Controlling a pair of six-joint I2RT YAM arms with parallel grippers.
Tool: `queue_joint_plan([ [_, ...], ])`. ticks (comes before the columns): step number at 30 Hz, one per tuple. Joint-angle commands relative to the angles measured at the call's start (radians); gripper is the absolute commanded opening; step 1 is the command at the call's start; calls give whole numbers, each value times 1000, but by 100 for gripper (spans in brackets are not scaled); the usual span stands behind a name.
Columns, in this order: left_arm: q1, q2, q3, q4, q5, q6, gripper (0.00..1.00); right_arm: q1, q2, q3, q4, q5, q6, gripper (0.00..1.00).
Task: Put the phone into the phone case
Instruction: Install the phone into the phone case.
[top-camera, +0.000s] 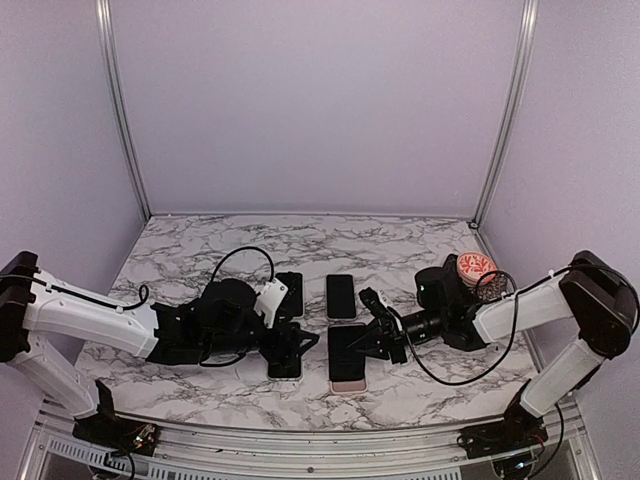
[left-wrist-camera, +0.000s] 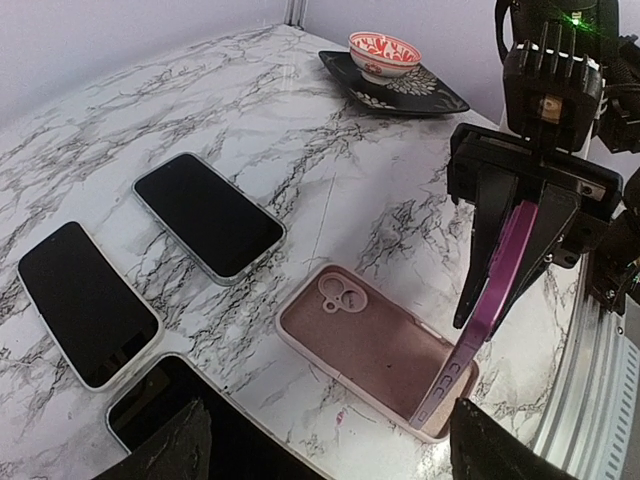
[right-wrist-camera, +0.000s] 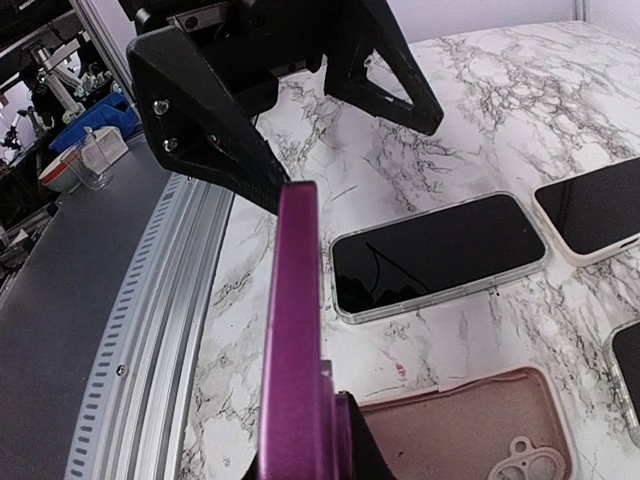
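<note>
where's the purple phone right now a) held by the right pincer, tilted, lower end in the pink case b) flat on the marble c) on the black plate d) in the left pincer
a, the right pincer clamps the purple phone tilted up, its lower end sitting in the pink case.

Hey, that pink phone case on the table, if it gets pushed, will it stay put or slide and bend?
The pink case probably bends: it looks like thin-walled, matte rubber. Loose on the smooth marble table, it seems light and may slide. The purple phone standing in one end could tip it.
</note>
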Motion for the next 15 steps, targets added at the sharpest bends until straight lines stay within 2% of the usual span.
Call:
queue_joint_plan([
  [1,19,37,24,33,30,-24,82,-4,31,29,55,-68,25,0],
  [15,29,57,38,36,63,-26,82,-24,18,5,10,-86,51,0],
])
